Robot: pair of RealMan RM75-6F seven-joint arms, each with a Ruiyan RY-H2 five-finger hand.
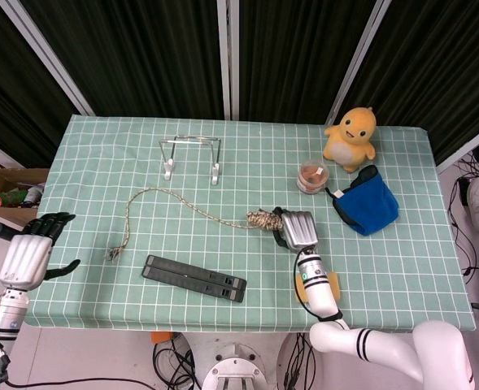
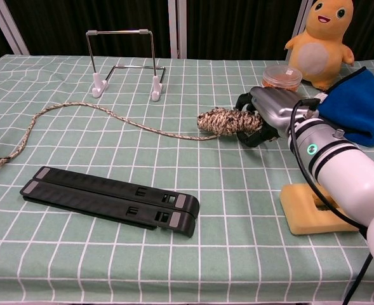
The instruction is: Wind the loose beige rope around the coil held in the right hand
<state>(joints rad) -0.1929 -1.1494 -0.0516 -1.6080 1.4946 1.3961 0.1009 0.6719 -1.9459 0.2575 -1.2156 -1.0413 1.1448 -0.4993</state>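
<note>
Inspecting, we judged the beige rope (image 2: 79, 108) light and limp, best pinched near the coil (image 2: 223, 121) gripped by the right robot hand (image 2: 269, 114); the left robot hand (image 1: 28, 252) hung open.

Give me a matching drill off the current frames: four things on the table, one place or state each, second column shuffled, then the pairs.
Things
1. rope coil
2. blue cloth
3. wire stand
4. black folded bar

Places or states
A. lying flat on the near part of the table
B. held in the right hand, loose rope trailing off to the left
C. upright at the back, left of centre
D. bunched at the right edge, below the yellow plush toy

Pairs: 1-B, 2-D, 3-C, 4-A
</note>
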